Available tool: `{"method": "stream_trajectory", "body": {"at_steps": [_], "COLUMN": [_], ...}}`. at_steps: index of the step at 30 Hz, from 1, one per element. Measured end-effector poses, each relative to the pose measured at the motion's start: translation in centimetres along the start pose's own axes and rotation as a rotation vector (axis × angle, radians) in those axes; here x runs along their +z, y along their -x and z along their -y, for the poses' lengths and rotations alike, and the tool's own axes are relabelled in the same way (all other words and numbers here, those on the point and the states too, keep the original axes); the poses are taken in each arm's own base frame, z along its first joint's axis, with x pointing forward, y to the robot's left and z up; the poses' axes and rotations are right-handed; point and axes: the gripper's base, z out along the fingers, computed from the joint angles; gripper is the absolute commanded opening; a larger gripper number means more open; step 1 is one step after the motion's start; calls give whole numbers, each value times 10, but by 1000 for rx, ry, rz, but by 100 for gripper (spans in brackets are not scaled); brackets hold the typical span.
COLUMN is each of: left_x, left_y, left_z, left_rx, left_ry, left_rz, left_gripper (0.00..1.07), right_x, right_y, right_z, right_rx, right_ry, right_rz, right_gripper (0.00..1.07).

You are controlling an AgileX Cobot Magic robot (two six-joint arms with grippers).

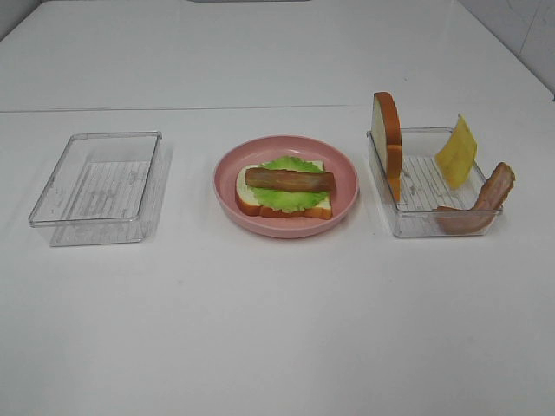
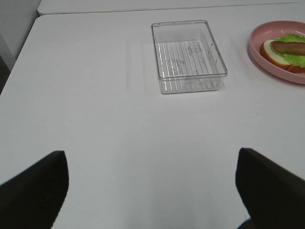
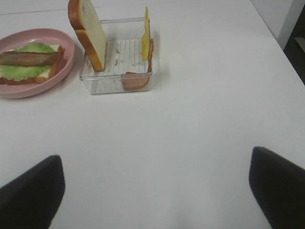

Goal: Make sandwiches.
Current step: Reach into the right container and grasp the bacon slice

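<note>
Status: both of my grippers stand spread and hold nothing. The left gripper (image 2: 150, 160) hangs over bare table (image 2: 119, 124), and the right gripper (image 3: 156, 157) does the same on its own side. The sandwich is part-built on the pink plate (image 1: 345, 184), which lies ahead of me between the two hands and well apart from both. So far it is a bottom bread slice (image 1: 248, 203), a lettuce leaf (image 1: 290, 199) and one bacon strip (image 1: 289, 180) laid flat on top. I judge the stacking step to be in hand, with three pieces outstanding. All three sit in the right tray (image 1: 423, 184), ahead of my right gripper: a second bacon strip (image 1: 487, 199) draped over the rim, a cheese slice (image 1: 457, 152) leaning on the right wall, and an upright bread slice (image 1: 388, 137) on the side nearest the plate. The next move seems to fall to the right hand. It calls for a long reach forward and a pinch across a thin, tilted piece without dragging the light tray. The left tray (image 1: 97, 186), ahead of my left gripper, shows only its ribbed floor. The high view shows plate and both trays together but neither gripper. The right wrist view shows the cheese almost edge-on, and the left wrist view catches only the left part of the plate and sandwich.
</note>
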Motion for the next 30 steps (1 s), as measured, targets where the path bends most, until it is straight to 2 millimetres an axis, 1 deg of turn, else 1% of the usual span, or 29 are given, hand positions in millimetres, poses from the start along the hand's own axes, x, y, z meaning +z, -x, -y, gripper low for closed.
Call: {"method": "stream_trajectory", "body": {"at_steps": [3, 4, 5, 6, 7, 8, 10, 11, 12, 13, 14, 15, 16, 17, 18, 19, 20, 21, 22, 23, 24, 25, 26, 27, 28, 29, 30], "left_x": [0, 0, 0, 0, 0, 0, 0, 0, 0, 0, 0, 0, 0, 0, 0, 0, 0, 0, 0, 0, 0, 0, 0, 0, 0, 0, 0], "left_y": [0, 0, 0, 0, 0, 0, 0, 0, 0, 0, 0, 0, 0, 0, 0, 0, 0, 0, 0, 0, 0, 0, 0, 0, 0, 0, 0], "left_z": [0, 0, 0, 0, 0, 0, 0, 0, 0, 0, 0, 0, 0, 0, 0, 0, 0, 0, 0, 0, 0, 0, 0, 0, 0, 0, 0], "left_rx": [-1, -1, -1, -1, -1, -1, -1, -1, -1, -1, -1, -1, -1, -1, -1, -1, -1, -1, -1, -1, -1, -1, -1, -1, -1, -1, -1], "left_ry": [0, 0, 0, 0, 0, 0, 0, 0, 0, 0, 0, 0, 0, 0, 0, 0, 0, 0, 0, 0, 0, 0, 0, 0, 0, 0, 0], "left_rz": [0, 0, 0, 0, 0, 0, 0, 0, 0, 0, 0, 0, 0, 0, 0, 0, 0, 0, 0, 0, 0, 0, 0, 0, 0, 0, 0], "left_gripper": [89, 89, 89, 89, 89, 89, 89, 89, 89, 89, 89, 89, 89, 89, 89, 89, 89, 89, 89, 89, 89, 89, 89, 89, 89, 89, 89], "right_x": [1, 2, 7, 7, 14, 14, 24, 35, 35, 48, 48, 55, 72, 72, 87, 87, 97, 112, 112, 121, 138, 138, 147, 166, 166, 184, 184], "right_y": [0, 2, 7, 7, 15, 15, 26, 38, 38, 53, 53, 60, 78, 78, 93, 93, 100, 115, 115, 122, 133, 133, 139, 146, 146, 155, 155], "right_z": [0, 0, 0, 0, -1, -1, -3, -5, -5, -7, -7, -8, -9, -9, -10, -10, -10, -11, -11, -11, -11, -11, -11, -12, -12, -12, -12], "right_rx": [0, 4, 18, 18, 29, 29, 40, 51, 51, 65, 65, 69, 76, 76, 79, 79, 81, 84, 84, 85, 87, 87, 87, 88, 88, 84, 84], "right_ry": [-5, -5, -3, -3, -1, -1, 9, 19, 19, 28, 28, 31, 33, 33, 34, 34, 33, 31, 31, 30, 28, 28, 26, 23, 23, 22, 22], "right_rz": [-6, -20, -69, -69, -135, -135, -218, -292, -292, -365, -365, -386, -428, -428, -450, -450, -465, -467, -467, -470, -478, -478, -489, -526, -526, -550, -550], "right_gripper": [98, 98, 98, 98, 98, 98, 98, 98, 98, 98, 98, 98, 98, 98, 98, 98, 98, 98, 98, 98, 98, 98, 98, 98, 98, 98, 98]}}
